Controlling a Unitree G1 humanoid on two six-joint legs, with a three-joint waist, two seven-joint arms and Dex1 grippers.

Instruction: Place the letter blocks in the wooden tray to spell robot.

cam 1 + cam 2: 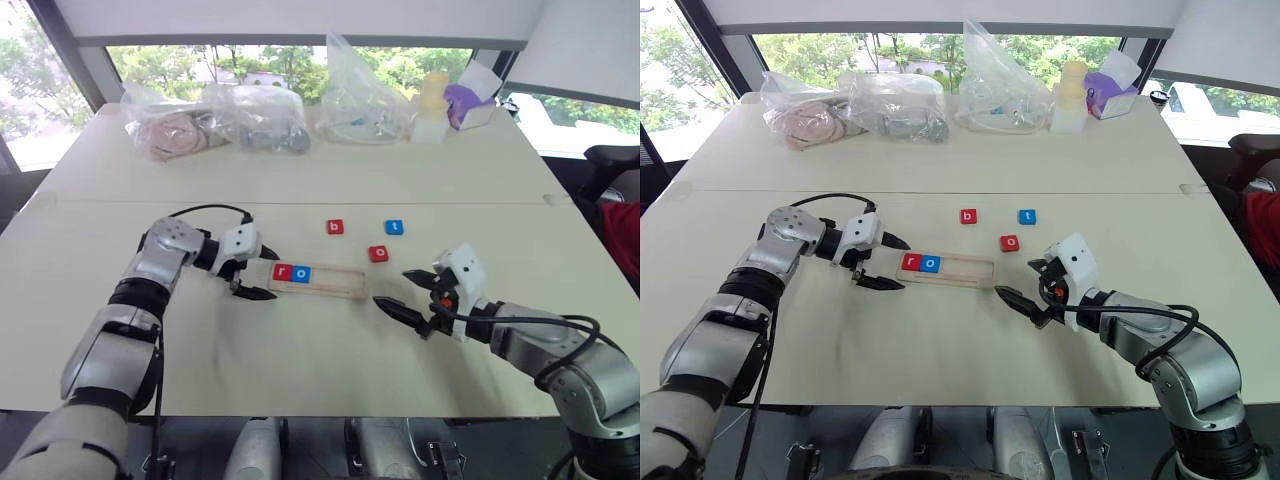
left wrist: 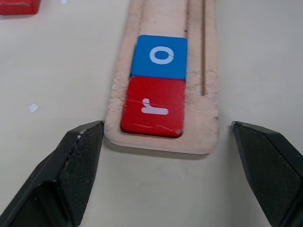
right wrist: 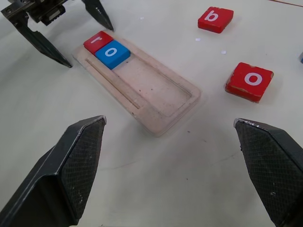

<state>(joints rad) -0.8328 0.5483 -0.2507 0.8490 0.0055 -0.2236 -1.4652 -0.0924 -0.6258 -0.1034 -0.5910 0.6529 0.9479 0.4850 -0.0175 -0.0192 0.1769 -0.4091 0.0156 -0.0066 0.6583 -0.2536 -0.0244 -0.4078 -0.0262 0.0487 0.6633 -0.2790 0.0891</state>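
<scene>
A pale counter (image 1: 300, 370) seen from above, described left to right. The left hand (image 1: 254, 273) sits at the left end of the wooden tray (image 1: 335, 283), its two black fingers spread apart with nothing between them, one to either side of the tray's end and not touching it. The tray lies lengthwise near the counter's centre. Its first two slots from the left hold the red r block (image 1: 282, 271) and the blue o block (image 1: 301, 273), touching each other; the other slots are bare wood. At one o'clock from the tray lie three loose tiles: the red b block (image 1: 335, 227), the red o block (image 1: 378, 254) nearest the tray, and the blue t block (image 1: 394, 227). At four o'clock from the tray, the right hand (image 1: 401, 290) is released, fingers wide, holding nothing.
</scene>
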